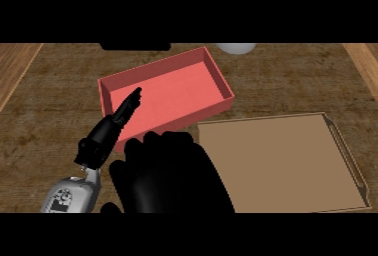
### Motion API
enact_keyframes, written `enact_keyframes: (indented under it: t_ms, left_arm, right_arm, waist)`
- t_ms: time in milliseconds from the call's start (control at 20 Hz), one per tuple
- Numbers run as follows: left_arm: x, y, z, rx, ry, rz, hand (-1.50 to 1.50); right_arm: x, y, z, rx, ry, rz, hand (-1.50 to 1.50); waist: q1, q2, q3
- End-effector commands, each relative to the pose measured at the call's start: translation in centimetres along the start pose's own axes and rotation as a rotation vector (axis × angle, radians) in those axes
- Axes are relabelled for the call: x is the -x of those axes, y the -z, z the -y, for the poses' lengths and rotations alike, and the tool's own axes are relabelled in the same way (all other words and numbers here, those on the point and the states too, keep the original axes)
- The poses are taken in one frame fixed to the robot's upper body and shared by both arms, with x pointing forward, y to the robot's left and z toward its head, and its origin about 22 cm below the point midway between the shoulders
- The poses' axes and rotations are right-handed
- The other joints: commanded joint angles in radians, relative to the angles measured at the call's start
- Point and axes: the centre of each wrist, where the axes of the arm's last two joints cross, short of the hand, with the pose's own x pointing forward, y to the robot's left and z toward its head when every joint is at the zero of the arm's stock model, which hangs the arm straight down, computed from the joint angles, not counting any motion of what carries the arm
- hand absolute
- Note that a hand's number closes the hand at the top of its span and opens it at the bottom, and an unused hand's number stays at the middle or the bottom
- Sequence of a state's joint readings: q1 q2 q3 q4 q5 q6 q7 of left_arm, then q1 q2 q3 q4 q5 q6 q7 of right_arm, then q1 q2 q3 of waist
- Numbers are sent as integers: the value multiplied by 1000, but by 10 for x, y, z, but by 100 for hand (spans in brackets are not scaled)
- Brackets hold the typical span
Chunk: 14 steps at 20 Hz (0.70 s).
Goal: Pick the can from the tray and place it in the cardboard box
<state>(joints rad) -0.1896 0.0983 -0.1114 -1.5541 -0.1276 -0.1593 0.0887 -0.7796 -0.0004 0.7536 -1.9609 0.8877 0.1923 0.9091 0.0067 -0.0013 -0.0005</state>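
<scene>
Our left hand (111, 127) over the red box's (210, 67) near-left wall, fingers straight and pressed together, right hand (170, 172) just nearer than the box, left of the brown tray (284, 160), its grasp unreadable, can's place we cannot tell.

The box (167, 98) at the upper middle is coral red all over, its floor a lighter salmon and its shaded inner walls a deeper red, while the tray (284, 167) beside it is plain tan-brown with paler thin rims. The counter (295, 85) shows a mottled dark brown, grainy pattern, edged at both sides by lighter orange-brown wooden strips with fine lengthwise grain. The left hand (111, 132) is glossy black on a grey forearm with dark markings, the right hand (171, 175) is black, and a pale grey-white round object (236, 48) sits at the top edge.
</scene>
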Motion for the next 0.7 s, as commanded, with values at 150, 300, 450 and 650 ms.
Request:
enact_keyframes:
  t_ms: [150,300,450,650]
  left_arm:
    - [10,6,-5,22,5,5,0]
    - [-3,-6,4,6,2,7,0]
    - [0,15,-3,-4,-8,7,0]
    - [-1,14,1,-3,0,-9,0]
  right_arm:
    - [8,47,19,23,26,-64,150]
    - [14,73,-2,8,39,-66,150]
    - [40,94,-10,34,56,-80,150]
    - [31,122,0,54,76,-119,150]
  waist:
    - [-3,2,0]
    - [10,1,0]
    - [4,6,0]
    - [11,4,0]
